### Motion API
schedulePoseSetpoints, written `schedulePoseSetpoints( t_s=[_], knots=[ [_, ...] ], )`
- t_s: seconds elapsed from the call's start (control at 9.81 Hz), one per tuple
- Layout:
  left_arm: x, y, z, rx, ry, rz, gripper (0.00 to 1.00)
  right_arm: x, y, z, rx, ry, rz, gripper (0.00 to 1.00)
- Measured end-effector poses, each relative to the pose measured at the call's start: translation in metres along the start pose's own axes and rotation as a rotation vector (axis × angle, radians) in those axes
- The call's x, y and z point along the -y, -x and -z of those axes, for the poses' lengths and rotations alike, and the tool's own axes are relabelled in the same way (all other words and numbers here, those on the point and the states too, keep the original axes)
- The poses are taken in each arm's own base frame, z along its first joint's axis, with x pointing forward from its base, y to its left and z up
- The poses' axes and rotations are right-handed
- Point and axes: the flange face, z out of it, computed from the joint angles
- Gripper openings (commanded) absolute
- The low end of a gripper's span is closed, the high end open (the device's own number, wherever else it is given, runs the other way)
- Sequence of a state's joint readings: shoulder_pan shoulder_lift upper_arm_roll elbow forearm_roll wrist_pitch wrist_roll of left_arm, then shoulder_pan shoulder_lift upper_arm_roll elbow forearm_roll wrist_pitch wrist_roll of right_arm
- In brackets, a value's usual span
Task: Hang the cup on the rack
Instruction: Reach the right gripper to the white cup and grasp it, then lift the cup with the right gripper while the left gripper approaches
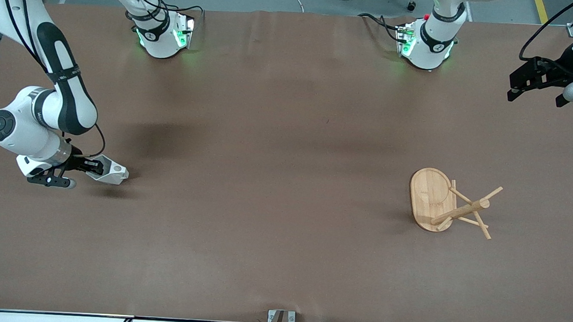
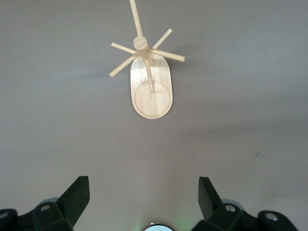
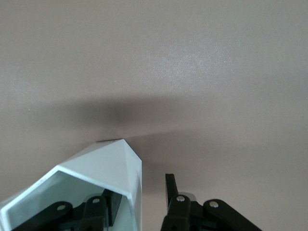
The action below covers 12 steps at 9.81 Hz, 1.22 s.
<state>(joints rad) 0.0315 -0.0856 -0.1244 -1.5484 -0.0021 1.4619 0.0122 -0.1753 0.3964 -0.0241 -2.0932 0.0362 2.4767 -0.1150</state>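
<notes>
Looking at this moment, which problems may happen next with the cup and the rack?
1. The right gripper pinches only one wall of the cup, one finger inside; the faceted cup may slip or twist when lifted.
2. The rack stands unheld at the left arm's end of the table while the left gripper waits open above it; a push on a peg may tip it.

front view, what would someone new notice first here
The rack stands out: pale bamboo, upright toward the left arm's end of the table, its pegs bare. At the right arm's end, the right gripper has one finger inside the white cup and one outside, straddling its wall as the cup stands on the table. The left gripper waits open, up over the table at its own end.
</notes>
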Motion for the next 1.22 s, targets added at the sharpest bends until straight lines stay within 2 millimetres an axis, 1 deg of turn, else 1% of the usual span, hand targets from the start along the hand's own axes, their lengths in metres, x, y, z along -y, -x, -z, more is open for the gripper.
schedulePoseSetpoints(
  t_s=[0.2,0.41,0.51,0.61,0.71,0.82,0.92,1.02,1.22],
  knots=[
    [0.0,-0.001,-0.002,0.006,0.001,-0.001,1.0,0.0,0.0,0.0,-0.004,-0.019,-0.017,0.0],
    [-0.001,-0.004,-0.006,0.014,0.002,-0.004,1.0,0.001,0.0,0.0,0.002,-0.023,0.015,0.0],
    [-0.002,-0.005,-0.009,0.018,0.002,-0.006,1.0,0.003,0.0,0.001,0.032,-0.03,0.038,0.0],
    [-0.003,-0.007,-0.011,0.023,0.003,-0.007,1.0,0.005,-0.006,0.013,0.071,-0.041,0.086,0.0],
    [-0.003,-0.008,-0.014,0.028,0.003,-0.008,1.0,0.008,-0.022,0.041,0.089,-0.053,0.152,0.0],
    [-0.005,-0.01,-0.016,0.032,0.004,-0.012,1.0,0.011,-0.037,0.075,0.085,-0.065,0.203,0.0],
    [-0.008,-0.01,-0.017,0.034,0.004,-0.018,1.0,0.022,-0.046,0.101,0.064,-0.099,0.22,0.0],
    [-0.013,-0.011,-0.018,0.036,0.004,-0.028,1.0,0.043,-0.051,0.117,0.034,-0.159,0.22,0.0],
    [-0.028,-0.011,-0.019,0.038,0.004,-0.056,1.0,0.091,-0.05,0.138,0.023,-0.295,0.221,0.0]
  ],
)
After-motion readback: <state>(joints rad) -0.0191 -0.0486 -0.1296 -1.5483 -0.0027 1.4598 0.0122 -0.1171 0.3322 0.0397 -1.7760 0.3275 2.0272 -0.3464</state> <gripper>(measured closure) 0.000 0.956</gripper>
